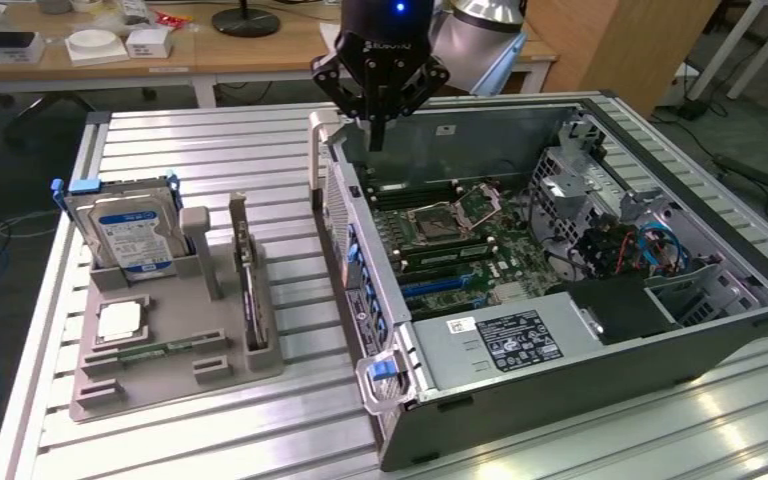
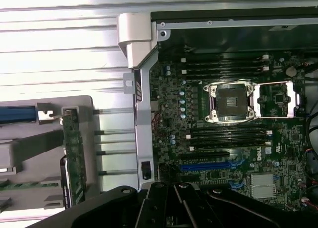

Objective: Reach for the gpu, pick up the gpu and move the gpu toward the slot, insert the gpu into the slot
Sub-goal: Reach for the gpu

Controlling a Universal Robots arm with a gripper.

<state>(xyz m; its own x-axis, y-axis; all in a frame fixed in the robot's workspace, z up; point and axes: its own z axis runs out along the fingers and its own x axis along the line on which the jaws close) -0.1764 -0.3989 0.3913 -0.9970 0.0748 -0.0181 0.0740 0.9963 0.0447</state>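
Note:
The gpu (image 1: 248, 285) is a thin green card standing on edge in a grey holder (image 1: 171, 378) at the exterior view's left, beside the open computer case (image 1: 558, 350). In the wrist view the gpu (image 2: 74, 156) appears edge-on with its silver bracket at one end. My black gripper (image 1: 377, 135) hangs shut and holds nothing. It is above the case's rear corner, well apart from the gpu. The blue slot (image 1: 440, 286) lies on the motherboard below the processor socket, and the wrist view has the slot (image 2: 208, 166) just beyond my gripper (image 2: 179, 190).
In the grey holder, a blue-labelled hard drive (image 1: 124, 235) stands upright, with a processor chip (image 1: 120, 322) lying flat and a small memory stick (image 1: 157, 352) standing on its long edge. Cables and a drive cage (image 1: 624, 240) fill the case's far side. Everything stands on the ribbed metal table (image 1: 224, 160).

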